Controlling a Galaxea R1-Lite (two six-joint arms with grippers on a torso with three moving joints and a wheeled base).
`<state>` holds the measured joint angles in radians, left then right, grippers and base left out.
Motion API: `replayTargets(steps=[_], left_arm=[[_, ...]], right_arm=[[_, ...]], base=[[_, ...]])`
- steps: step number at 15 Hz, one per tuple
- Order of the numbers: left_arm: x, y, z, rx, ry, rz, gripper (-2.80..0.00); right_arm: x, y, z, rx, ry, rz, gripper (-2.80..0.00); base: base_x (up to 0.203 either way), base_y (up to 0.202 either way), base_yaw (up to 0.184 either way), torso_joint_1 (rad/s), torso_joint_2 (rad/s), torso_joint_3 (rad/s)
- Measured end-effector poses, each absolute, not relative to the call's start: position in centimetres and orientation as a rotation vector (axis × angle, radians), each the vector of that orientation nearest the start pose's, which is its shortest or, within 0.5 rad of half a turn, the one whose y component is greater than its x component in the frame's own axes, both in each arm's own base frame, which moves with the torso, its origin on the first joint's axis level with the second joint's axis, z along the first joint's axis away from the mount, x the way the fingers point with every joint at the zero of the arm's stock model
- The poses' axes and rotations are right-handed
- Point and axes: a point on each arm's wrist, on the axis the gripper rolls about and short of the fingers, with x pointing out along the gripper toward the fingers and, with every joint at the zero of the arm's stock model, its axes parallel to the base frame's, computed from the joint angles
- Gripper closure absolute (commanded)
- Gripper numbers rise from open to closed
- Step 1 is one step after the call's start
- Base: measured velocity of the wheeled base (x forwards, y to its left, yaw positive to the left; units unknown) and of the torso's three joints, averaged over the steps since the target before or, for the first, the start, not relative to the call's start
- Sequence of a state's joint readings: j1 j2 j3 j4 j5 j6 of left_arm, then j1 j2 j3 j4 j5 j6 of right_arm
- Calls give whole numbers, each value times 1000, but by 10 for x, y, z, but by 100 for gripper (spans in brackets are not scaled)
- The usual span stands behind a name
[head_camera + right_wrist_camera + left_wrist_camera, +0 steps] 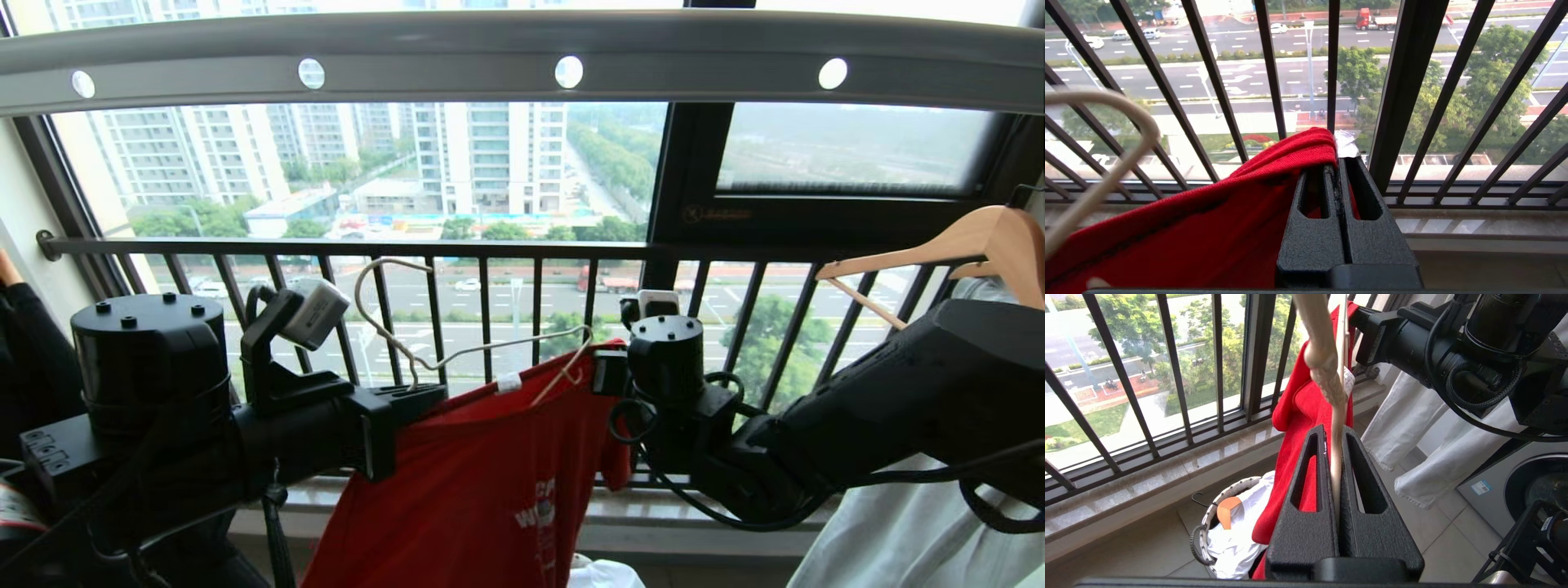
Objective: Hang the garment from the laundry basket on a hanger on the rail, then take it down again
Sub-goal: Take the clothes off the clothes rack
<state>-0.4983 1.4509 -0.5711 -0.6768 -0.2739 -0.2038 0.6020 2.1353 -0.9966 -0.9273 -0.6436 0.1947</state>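
The red garment point(490, 474) hangs below the grey rail point(457, 57), stretched between my two grippers in front of the window bars. My left gripper point(424, 396) is shut on the cream wire hanger point(490, 345), whose hook rises free, well below the rail. In the left wrist view the hanger point(1323, 367) runs up from the left gripper point(1336, 430) and into the garment point(1298, 428). My right gripper point(606, 371) is shut on the garment's collar edge point(1298, 155), by the white label, seen at the right gripper point(1337, 161). The laundry basket point(1224, 493) stands on the floor below, holding white cloth.
A black barred railing point(490, 249) runs close behind the garment. A light-wood hanger point(963, 245) and a pale garment point(898, 531) hang at the right. A washing machine point(1515, 486) stands on the tiled floor. What looks like a person's dark sleeve point(24, 351) shows at the left edge.
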Motion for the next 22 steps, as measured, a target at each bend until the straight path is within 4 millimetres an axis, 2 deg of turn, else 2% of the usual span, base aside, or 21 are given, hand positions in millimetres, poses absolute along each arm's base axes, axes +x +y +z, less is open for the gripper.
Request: replayTargets(steps=[3, 6, 9, 12, 14, 18, 22], left_arm=[[203, -117, 193, -173, 254, -743, 0], [205, -118, 192, -176, 224, -737, 0], [206, -119, 189, -175, 234, -733, 0], [207, -119, 189, -184, 234, -735, 0], [208, -122, 186, -185, 241, -740, 0], [221, -131, 173, -188, 197, -703, 0], [237, -153, 160, -197, 55, -558, 0]], right_arm=[[335, 215, 97, 56, 189, -47, 0], [324, 224, 92, 36, 211, -6, 0], [301, 242, 86, 2, 238, 70, 0], [267, 260, 75, -41, 270, 238, 0], [252, 267, 74, -58, 236, 321, 0], [239, 268, 83, -63, 196, 369, 0], [233, 268, 80, -76, 217, 421, 0]], base=[[0, 0, 0, 0, 0, 0], [0, 0, 0, 0, 0, 0], [0, 0, 0, 0, 0, 0], [0, 0, 0, 0, 0, 0], [0, 0, 0, 0, 0, 0], [0, 0, 0, 0, 0, 0], [0, 0, 0, 0, 0, 0]])
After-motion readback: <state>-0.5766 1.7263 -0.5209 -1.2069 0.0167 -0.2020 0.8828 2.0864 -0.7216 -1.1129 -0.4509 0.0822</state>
